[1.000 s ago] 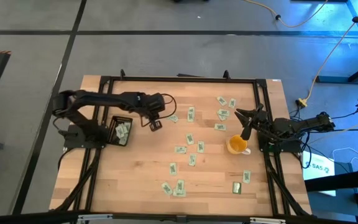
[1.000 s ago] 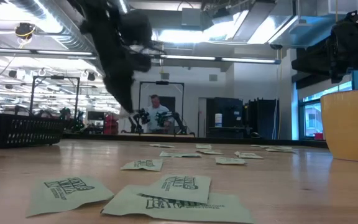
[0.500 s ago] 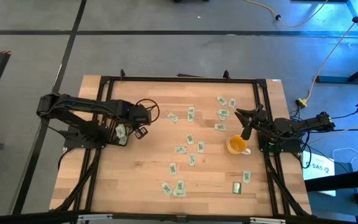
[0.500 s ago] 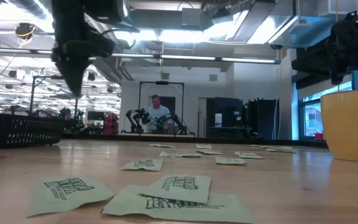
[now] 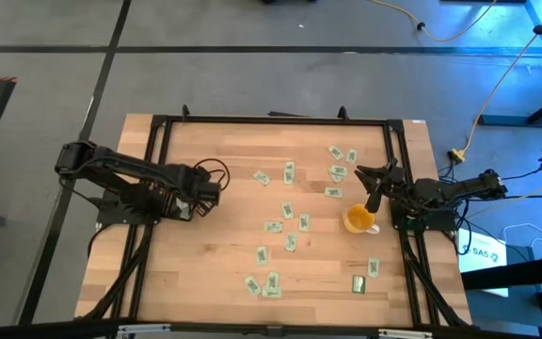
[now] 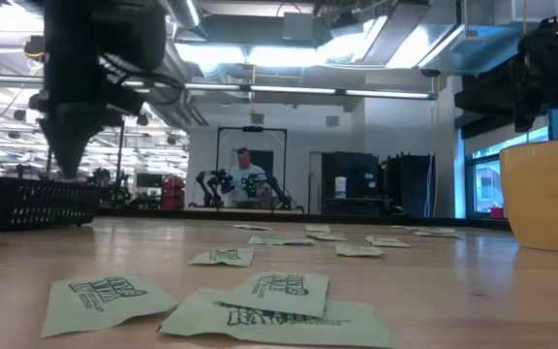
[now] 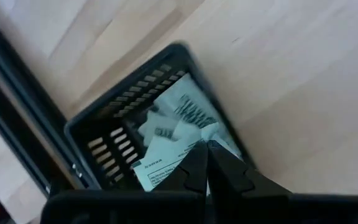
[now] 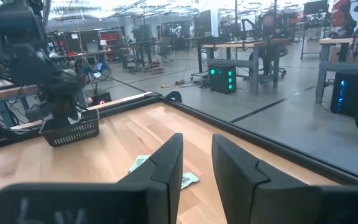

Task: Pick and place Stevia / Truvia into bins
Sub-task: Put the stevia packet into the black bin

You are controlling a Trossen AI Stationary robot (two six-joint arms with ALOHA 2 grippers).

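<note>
In the low view, three pale green and white paper sachets with dark green print lie flat on the light wooden table nearest the camera, two of them overlapping. Farther back, a single sachet lies alone, and beyond it a loose row of sachets crosses the table. A yellow round cup stands at the right edge of this view.

In the high view, the sachets are scattered across the centre and right half of the table, with one cluster near the front edge and another cluster near the far right corner. The yellow cup stands on the right side of the table, just beside the right arm.

The small shallow black rectangular tray with slotted walls sits at the left edge of the table and already contains several sachets. The left gripper hangs directly above the tray, its two dark fingers pressed together at the tips. Whether a sachet is pinched between them cannot be told.

The right gripper rests at the right side of the table, raised above the surface, its fingers standing a narrow gap apart with nothing between them.

Beyond the table, a person shows in the room.
</note>
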